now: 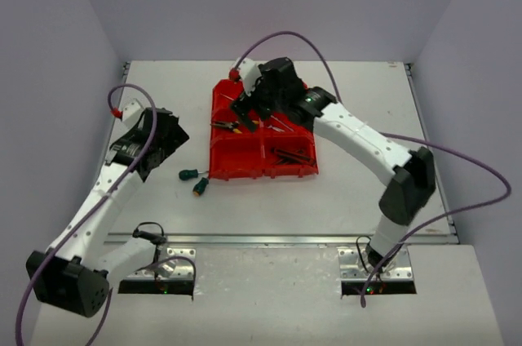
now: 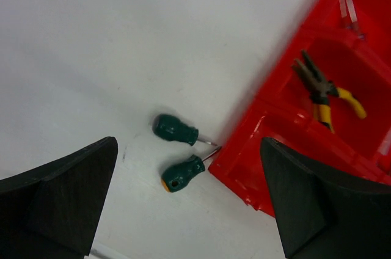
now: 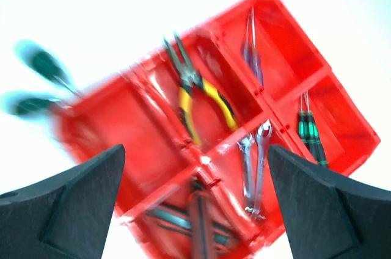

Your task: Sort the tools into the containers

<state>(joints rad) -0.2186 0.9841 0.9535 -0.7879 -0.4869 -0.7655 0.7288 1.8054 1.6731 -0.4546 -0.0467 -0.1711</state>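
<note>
While the right arm stretches forward and bends left at the elbow, its right gripper hangs directly over the far part of the red bin block, which sits mid-table. Looking down from that wrist, the picture is smeared, but the compartments read well enough. Yellow-handled pliers lie in a middle compartment, and two silver wrenches lie side by side in the one next to it. A pair of slim green screwdrivers is in the compartment at the right corner. There's a thin bluish tool in the top one, too blurred to name. Down at the bottom edge, dark red-and-black pliers lie in another compartment. The right gripper's fingers are spread wide apart, nothing between them.

Over on the left, two stubby green screwdrivers lie on the table just beside the bin's near-left corner. Their tips point at the red wall, and I cannot tell whether they touch it. The left arm runs up the left side of the table. Its left gripper is angled down and inward, off to the left of the bin and above those two screwdrivers. Its jaws stand wide apart too, holding nothing.
</note>
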